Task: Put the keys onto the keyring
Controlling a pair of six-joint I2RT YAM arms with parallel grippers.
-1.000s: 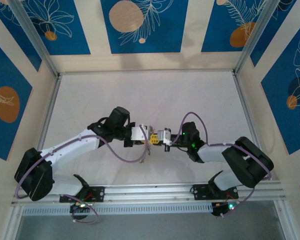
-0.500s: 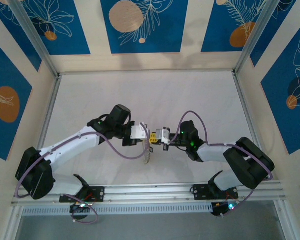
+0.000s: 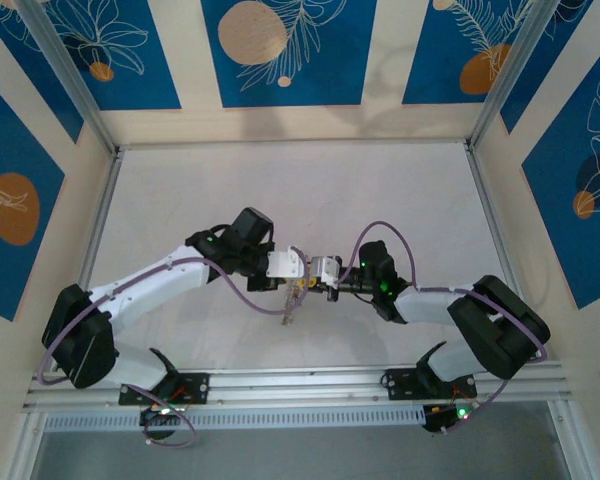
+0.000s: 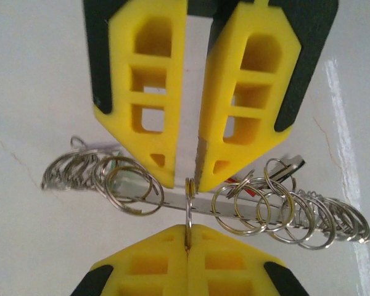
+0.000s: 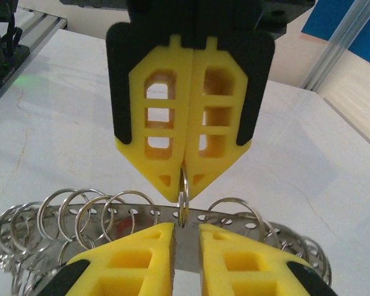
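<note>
Two claws meet: left claw (image 4: 188, 233) clamped shut on a small keyring (image 4: 189, 206), apparently steadying it; right claw (image 4: 186, 179) slightly parted, empty.

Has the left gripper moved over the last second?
Yes. In the top view the left gripper, shut on a split ring, has edged right along the near rail, toward the right gripper.

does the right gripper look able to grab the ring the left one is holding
Probably yes: the ring, pinched by the shut left gripper, hangs with its lower edge just between the tips of the slightly open right gripper, and nothing sits between them.
</note>
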